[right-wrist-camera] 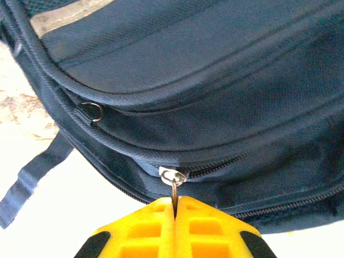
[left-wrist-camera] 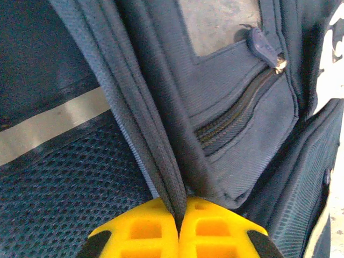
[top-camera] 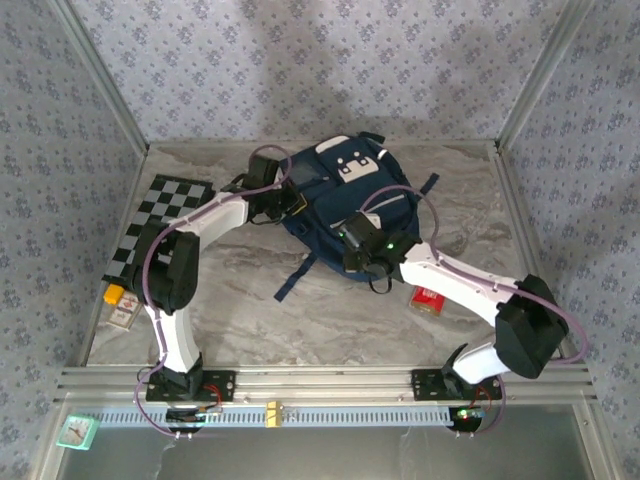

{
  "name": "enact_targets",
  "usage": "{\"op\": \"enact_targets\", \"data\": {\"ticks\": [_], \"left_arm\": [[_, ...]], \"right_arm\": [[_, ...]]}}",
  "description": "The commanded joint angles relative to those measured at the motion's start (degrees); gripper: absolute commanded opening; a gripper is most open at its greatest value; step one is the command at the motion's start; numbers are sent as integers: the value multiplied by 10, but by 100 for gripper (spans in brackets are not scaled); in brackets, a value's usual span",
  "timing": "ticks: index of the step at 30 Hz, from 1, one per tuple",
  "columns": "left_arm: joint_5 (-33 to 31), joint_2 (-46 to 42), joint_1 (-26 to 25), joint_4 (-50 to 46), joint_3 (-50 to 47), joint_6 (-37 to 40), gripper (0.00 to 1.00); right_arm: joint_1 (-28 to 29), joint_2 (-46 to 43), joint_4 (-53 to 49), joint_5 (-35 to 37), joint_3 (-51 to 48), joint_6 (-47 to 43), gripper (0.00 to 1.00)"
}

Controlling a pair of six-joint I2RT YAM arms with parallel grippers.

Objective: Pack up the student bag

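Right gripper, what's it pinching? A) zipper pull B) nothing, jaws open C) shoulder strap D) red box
A: the right wrist view shows the right gripper shut on the metal zipper pull of the student bag.

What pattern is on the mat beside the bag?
The mat has black-and-white checks; top view.

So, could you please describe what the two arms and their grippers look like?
Both arms have white links and black joints: the left arm and right arm match. A thin purple cable loops along each. The left gripper and right gripper have bright yellow fingers with moulded rectangular recesses and black patches at the outer edges. A green light glows on the right wrist.
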Motion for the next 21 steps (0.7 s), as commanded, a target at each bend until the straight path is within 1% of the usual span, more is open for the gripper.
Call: {"op": "enact_targets", "data": {"ticks": [1, 4, 6, 8, 11, 14, 16, 19, 21], "left_arm": [[31, -22, 15, 12, 9, 41, 14], [38, -68, 15, 16, -40, 22, 35], [44, -102, 13, 38, -86, -15, 43], [46, -137, 4, 71, -140, -65, 48], [36, -167, -33, 116, -195, -146, 49], [-1, -176, -89, 140, -223, -216, 48], [-17, -170, -115, 162, -233, -258, 47], [-37, -154, -143, 182, -234, -294, 42], [-51, -142, -155, 182, -231, -310, 41]], "right_arm": [[2, 8, 6, -23, 25, -19, 0], [-2, 5, 22, -34, 18, -17, 0], [1, 6, 36, -46, 11, -17, 0], [3, 7, 37, -44, 6, -10, 0], [4, 6, 42, -43, -2, -6, 0], [5, 6, 42, -43, -4, -6, 0], [5, 5, 41, -38, -4, -3, 0], [4, 4, 46, -38, -8, -2, 0], [4, 4, 50, -38, -11, -1, 0]]}}
